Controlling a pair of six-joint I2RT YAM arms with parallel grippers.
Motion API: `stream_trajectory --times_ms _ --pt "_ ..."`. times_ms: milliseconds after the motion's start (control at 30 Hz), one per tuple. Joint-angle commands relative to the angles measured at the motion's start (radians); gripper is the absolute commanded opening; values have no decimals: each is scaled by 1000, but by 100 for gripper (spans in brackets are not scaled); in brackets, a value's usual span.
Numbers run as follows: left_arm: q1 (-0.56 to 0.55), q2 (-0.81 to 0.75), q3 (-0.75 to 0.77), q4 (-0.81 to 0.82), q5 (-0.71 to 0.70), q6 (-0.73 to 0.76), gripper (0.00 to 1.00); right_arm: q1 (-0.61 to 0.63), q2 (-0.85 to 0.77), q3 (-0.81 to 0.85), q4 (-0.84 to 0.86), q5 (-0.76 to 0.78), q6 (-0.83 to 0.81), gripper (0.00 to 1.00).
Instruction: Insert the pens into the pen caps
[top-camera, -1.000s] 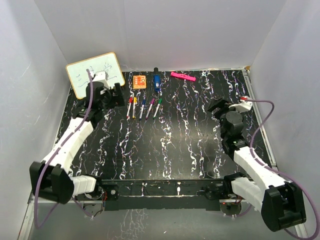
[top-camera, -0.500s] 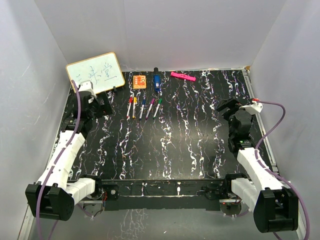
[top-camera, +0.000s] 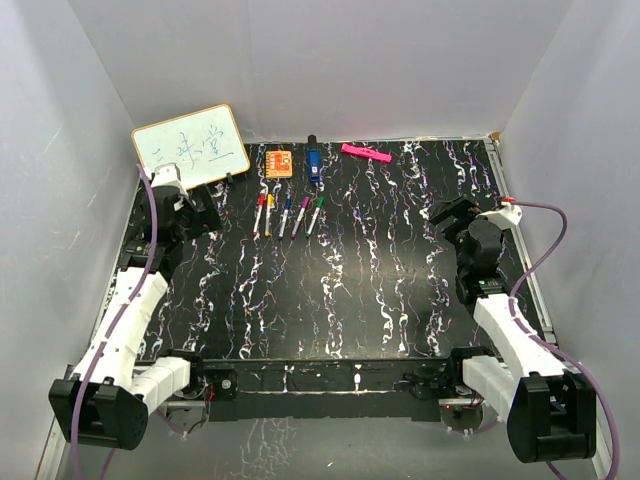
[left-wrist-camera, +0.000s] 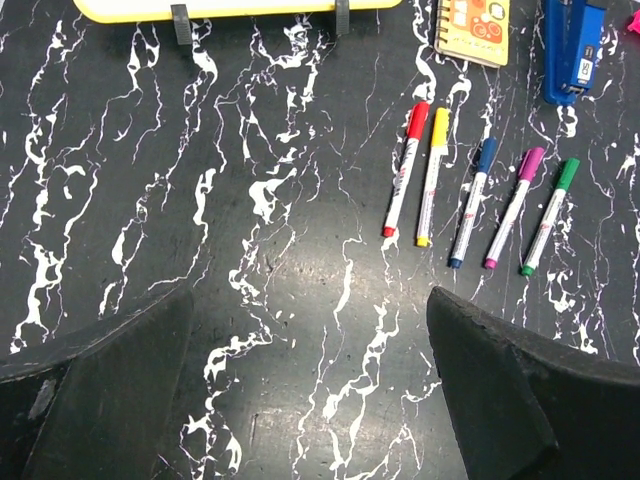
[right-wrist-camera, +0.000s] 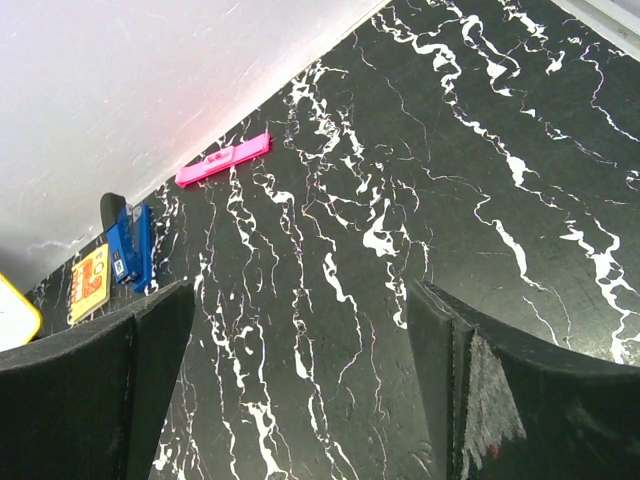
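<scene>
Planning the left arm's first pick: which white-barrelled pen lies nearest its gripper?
The red-capped white pen, at the row's left end, beside the yellow-capped pen.

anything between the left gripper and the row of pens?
No. In the left wrist view only bare marbled table lies between the left gripper and the pens. The top view shows the same bare stretch.

Pens (left-wrist-camera: 470, 205) in row on table (top-camera: 380, 280); notepad (top-camera: 279, 163), stapler (top-camera: 314, 163) behind them; whiteboard (top-camera: 190, 148) at left.

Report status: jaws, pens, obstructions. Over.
Jaws open, empty on left gripper and right gripper. Five pens in a row, caps look fitted. Nothing blocking them.
</scene>
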Motion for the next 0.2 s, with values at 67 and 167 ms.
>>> stream_trajectory --times_ms 67,167 --pt "2 -3 -20 7 -26 -14 98 -3 -21 16 28 2 -5 85" --pt "2 -13 -21 14 -23 -16 98 -3 -22 14 28 2 -4 85"
